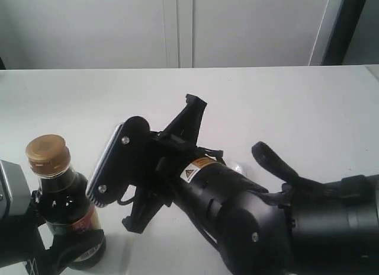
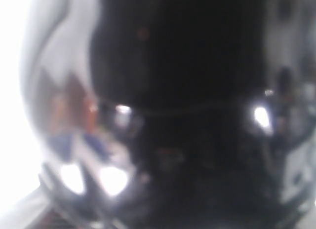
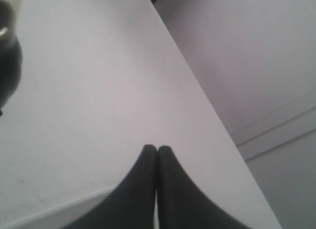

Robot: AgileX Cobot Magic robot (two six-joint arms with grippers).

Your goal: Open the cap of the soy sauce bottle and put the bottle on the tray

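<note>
The soy sauce bottle (image 1: 66, 204) stands upright at the table's front left, dark liquid inside, with a red and green label low on its body. Its golden cap (image 1: 47, 152) sits on the neck. My left gripper (image 1: 62, 252) is shut on the bottle's lower body, with black fingers (image 1: 89, 245) wrapping its base. In the left wrist view the bottle's dark glass (image 2: 177, 91) fills the frame, blurred. My right gripper (image 1: 195, 101) (image 3: 157, 149) is shut and empty, raised over the middle of the table, well right of the bottle. The tray is not plainly in view.
The right arm's bulky black body (image 1: 237, 210) fills the front centre and right. The white table (image 1: 284, 103) runs back to a pale wall. A pale raised strip (image 3: 54, 207) lies beside the right fingers; I cannot tell what it is.
</note>
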